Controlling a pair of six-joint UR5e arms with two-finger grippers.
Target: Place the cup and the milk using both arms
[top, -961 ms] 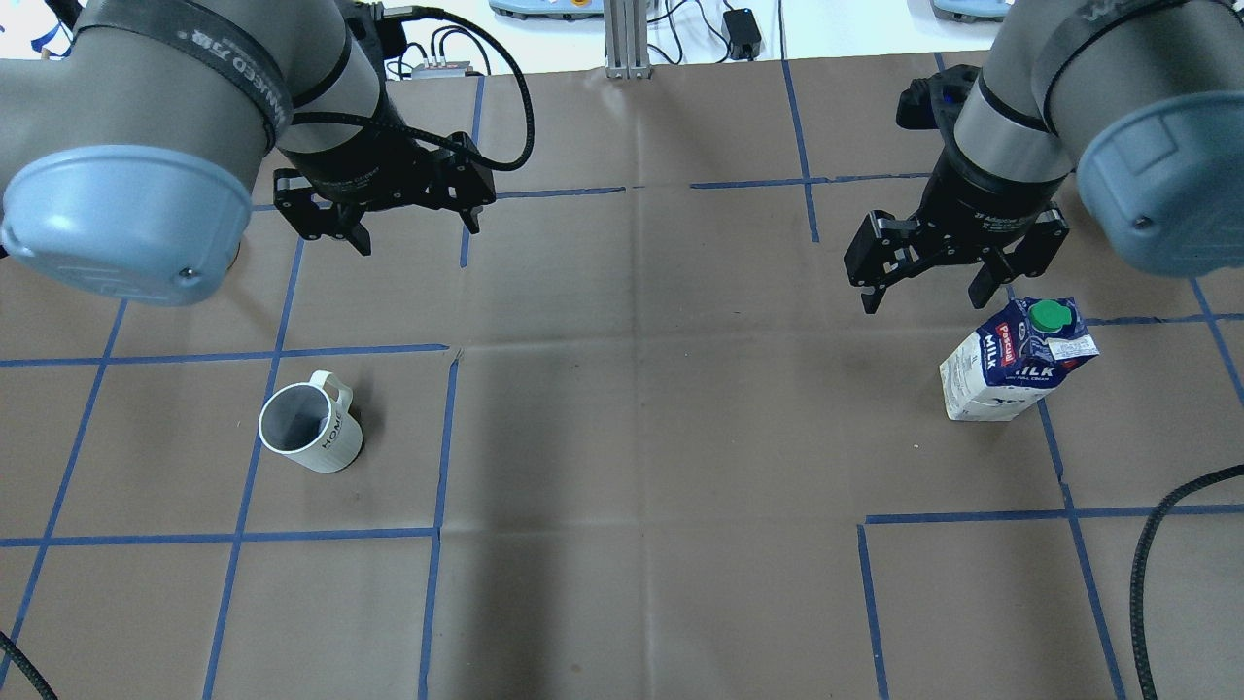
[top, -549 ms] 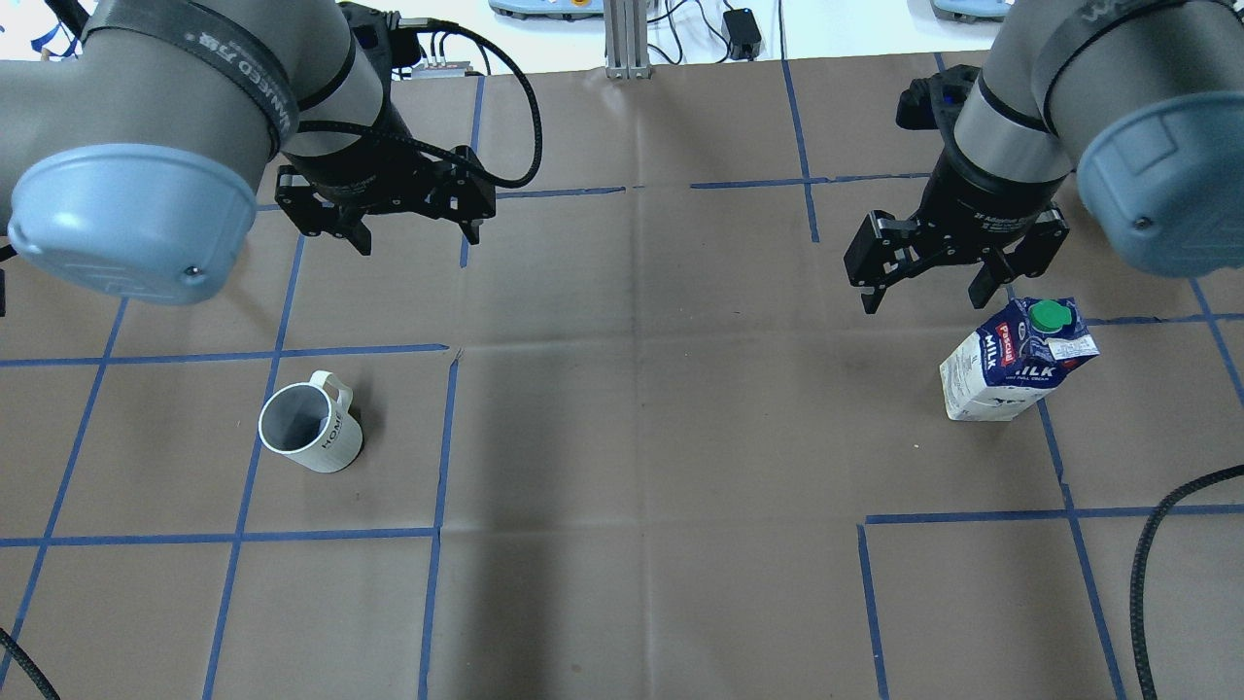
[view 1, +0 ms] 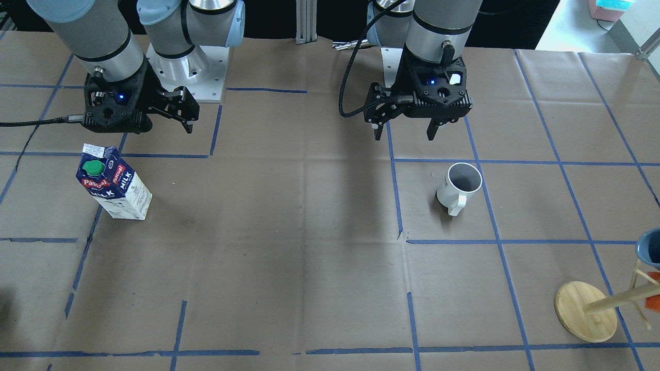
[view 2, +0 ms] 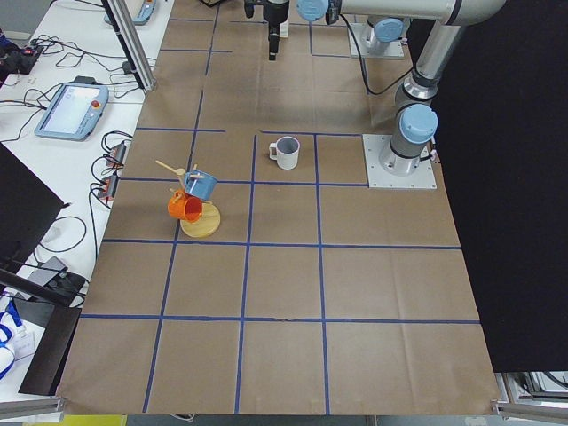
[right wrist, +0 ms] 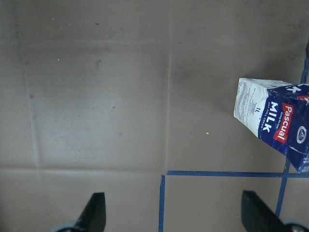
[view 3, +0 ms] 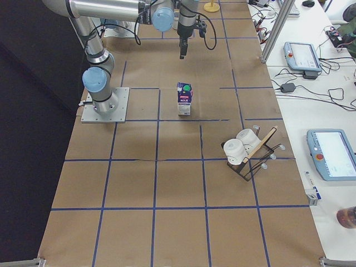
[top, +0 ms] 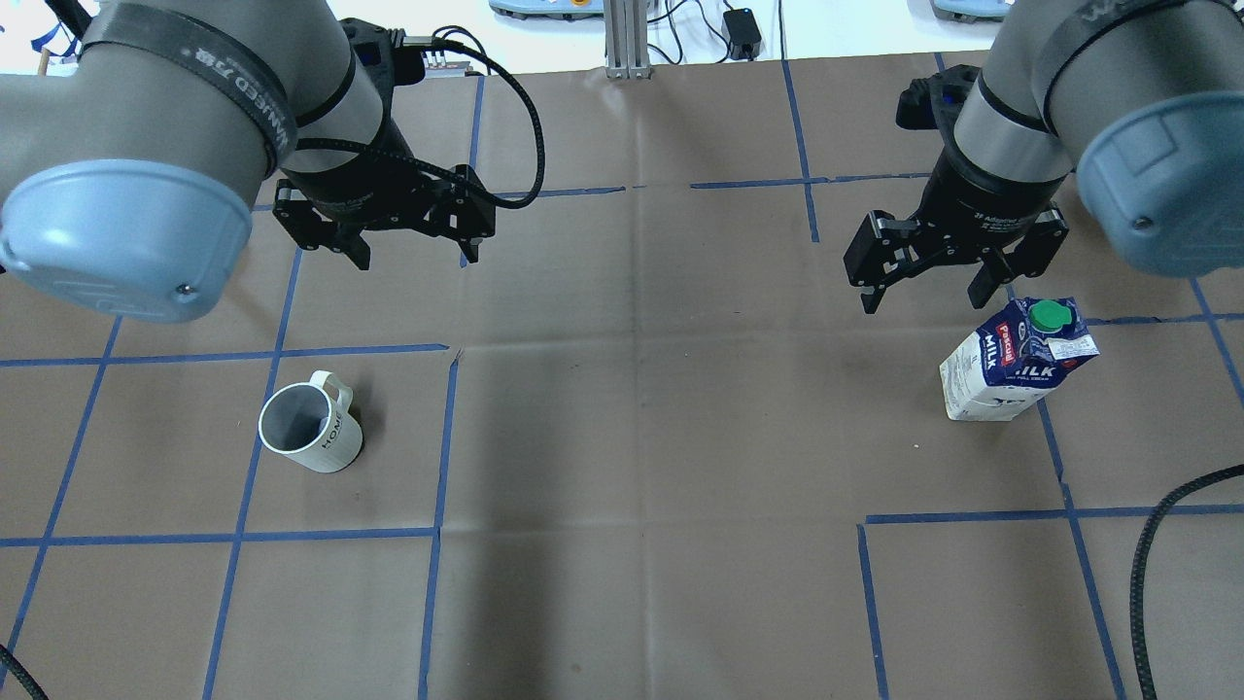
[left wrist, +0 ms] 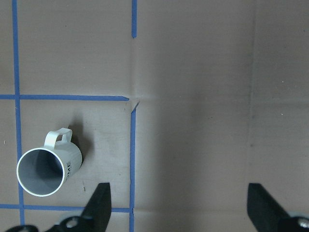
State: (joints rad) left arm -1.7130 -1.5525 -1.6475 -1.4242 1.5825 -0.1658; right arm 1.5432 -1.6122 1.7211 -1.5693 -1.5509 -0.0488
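The cup (top: 309,435) is a white mug with dark print, upright on the brown table on my left side; it also shows in the front view (view 1: 459,188) and low left in the left wrist view (left wrist: 48,169). My left gripper (top: 416,257) is open and empty, above the table behind the cup. The milk (top: 1016,360) stands upright on my right side, blue top and green cap; it also shows in the right wrist view (right wrist: 275,121). My right gripper (top: 921,299) is open and empty, just behind and to the left of the carton.
Blue tape lines grid the table (top: 641,408). A wooden mug tree (view 1: 585,309) with a blue and an orange cup stands far out on my left side. A rack with white cups (view 3: 245,153) stands far out on my right side.
My left gripper has shifted slightly toward the cup's side of the table and turned a little. The right arm, the cup and the milk have not moved.
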